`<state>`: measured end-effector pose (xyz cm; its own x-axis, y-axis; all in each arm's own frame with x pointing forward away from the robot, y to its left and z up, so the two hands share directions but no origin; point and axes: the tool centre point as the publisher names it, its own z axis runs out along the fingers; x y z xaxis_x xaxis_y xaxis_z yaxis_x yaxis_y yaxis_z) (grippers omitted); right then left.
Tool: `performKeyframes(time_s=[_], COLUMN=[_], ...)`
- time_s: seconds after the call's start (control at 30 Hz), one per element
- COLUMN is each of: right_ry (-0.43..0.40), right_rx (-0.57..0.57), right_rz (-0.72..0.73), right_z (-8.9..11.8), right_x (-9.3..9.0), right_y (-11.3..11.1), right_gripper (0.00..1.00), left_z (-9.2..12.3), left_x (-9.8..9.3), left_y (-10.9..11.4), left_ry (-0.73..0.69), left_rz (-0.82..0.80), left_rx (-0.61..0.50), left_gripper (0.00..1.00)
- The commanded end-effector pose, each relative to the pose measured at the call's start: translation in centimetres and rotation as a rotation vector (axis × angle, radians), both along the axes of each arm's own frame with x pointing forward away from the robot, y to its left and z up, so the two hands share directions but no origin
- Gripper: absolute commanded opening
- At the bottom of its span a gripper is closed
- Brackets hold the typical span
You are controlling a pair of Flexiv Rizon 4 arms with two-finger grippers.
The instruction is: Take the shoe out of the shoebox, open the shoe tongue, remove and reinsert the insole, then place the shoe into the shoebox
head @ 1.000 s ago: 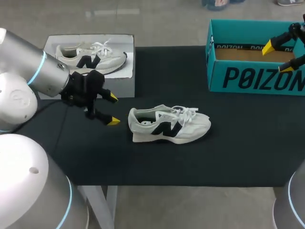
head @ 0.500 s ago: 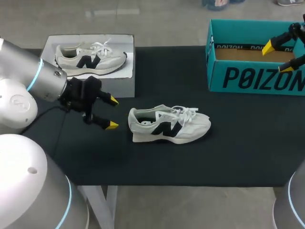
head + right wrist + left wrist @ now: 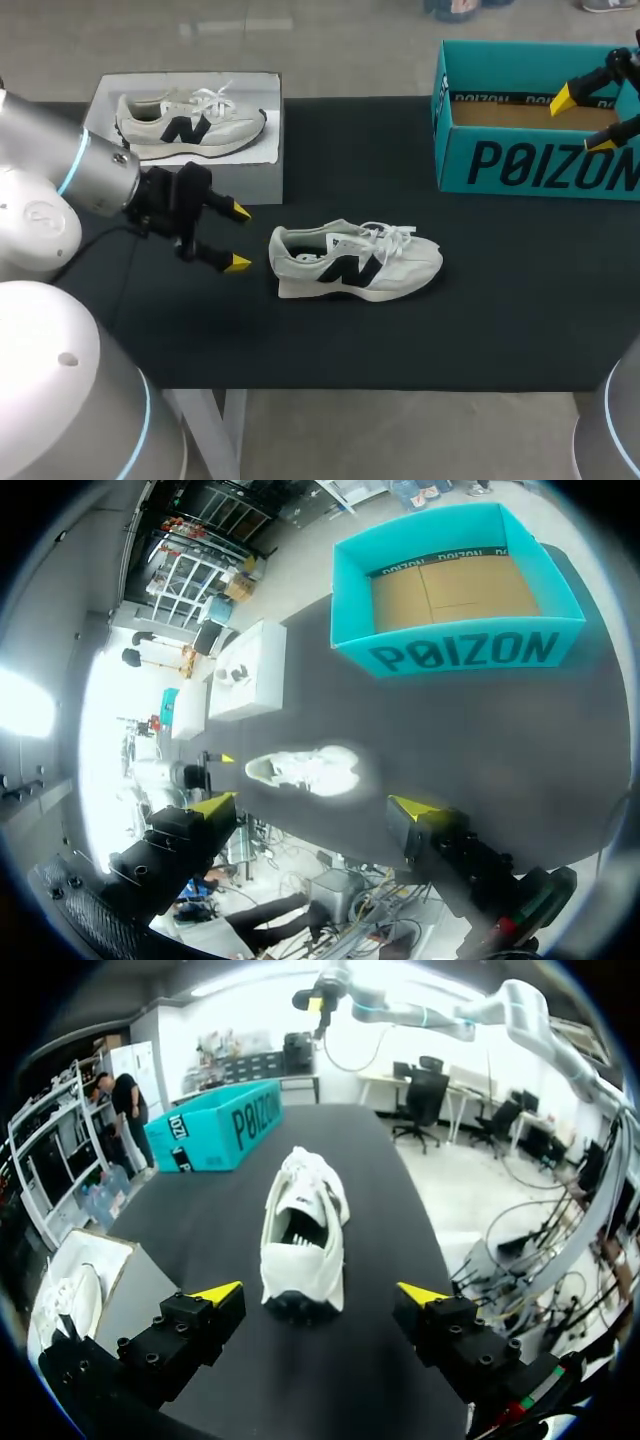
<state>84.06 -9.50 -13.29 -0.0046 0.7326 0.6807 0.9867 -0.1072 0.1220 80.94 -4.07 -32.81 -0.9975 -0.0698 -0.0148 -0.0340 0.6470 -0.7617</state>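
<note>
1. Left gripper [image 3: 238, 236]: it hangs low over the black table [image 3: 400, 340] on your left side. Its 2 yellow-tipped fingers stand wide apart with nothing between them.

2. Shoe [image 3: 355, 262]: it stands upright on its sole near the middle of the table, outside the shoebox. The heel faces the left gripper and the toe points toward your right. In the left wrist view the heel lies just ahead of the fingers, roughly centred on the gap between the 2 tips — near, but not touching either finger. The laces are tied over the tongue.

3. Second shoe [image 3: 188, 118]: it rests on a pale flat lid [image 3: 255, 175] at the far left of the table, beyond the left gripper.

4. Shoebox [image 3: 540, 165]: the teal box stands open at the far right, well apart from the shoe, and its brown floor shows.

5. Right gripper [image 3: 583, 122]: it hangs above the right end of the shoebox, its fingers spread wide and holding nothing — the shoe lies far off from it.
</note>
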Motion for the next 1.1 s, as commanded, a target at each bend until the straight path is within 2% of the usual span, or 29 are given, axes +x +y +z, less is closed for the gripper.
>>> performKeyframes(time_s=[0.03,0.3,0.57,0.77,1.1], right_ry=[0.001,0.001,0.001,0.001,0.001], right_rx=[-0.003,-0.003,-0.003,-0.003,-0.003], right_rz=[-0.002,-0.002,-0.002,-0.002,-0.002], right_z=[0.0,0.0,0.0,0.0,0.0], right_x=[-0.1,-0.1,-0.1,-0.1,-0.1], right_y=[0.0,0.0,0.0,0.0,0.0], right_gripper=[1.00,1.00,1.00,1.00,1.00], left_z=[-2.4,-4.9,-7.0,-7.6,-8.5], left_x=[1.9,3.1,3.3,3.5,2.6], left_y=[-1.1,-2.2,-3.1,-3.5,-5.3], left_ry=[0.024,0.042,0.064,0.077,0.087], left_rz=[-0.028,-0.061,-0.069,-0.057,-0.077], left_rx=[-0.033,-0.058,-0.081,-0.087,-0.091], left_gripper=[1.00,1.00,1.00,1.00,1.00])
